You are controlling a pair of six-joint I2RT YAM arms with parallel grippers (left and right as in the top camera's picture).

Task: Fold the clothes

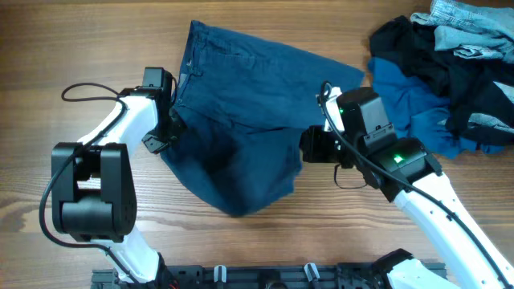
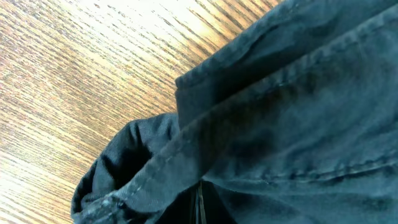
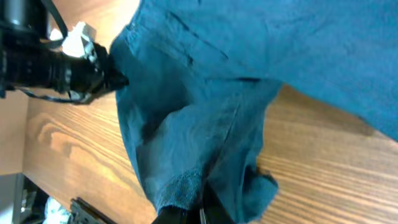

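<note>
Nearest to us, the near lobe of the dark navy-blue fabric shorts (image 1: 241, 144) bulges toward the robot's side of the plain wooden table (image 1: 80, 40). We take these shorts as our landmark.

At their left edge sits the left gripper (image 1: 163, 135). Its jaws are closed on a stitched edge of the cloth. In the left wrist view the fabric bunches down to the bottom of the frame and the fingertips show at the bottom centre.

At the right edge of the shorts, about level with the left one, is the right gripper (image 1: 305, 148). It too is clamped tight, with a gathered fold of the shorts drawn in between the jaws.

The garment thus lies between the two grips: to the right of the left jaws and to the left of the right jaws. We judge that its long axis runs slantwise, from the far-left corner to the near lobe. A second flap reaches out to the far right. Neither arm looks clearly nearer to the near lobe, since each has its own side. We think the coming fold turns on carrying one pinched edge across toward the other.

We count two arms, two grippers and one pair of shorts in hand.

Beyond the shorts, to their far right and well apart from both grippers, lies a heap. It holds a mid-blue piece (image 1: 401, 96), a black piece (image 1: 418, 48) and a pale denim piece (image 1: 470, 20). That makes at least three, though we cannot tell the exact number.
</note>
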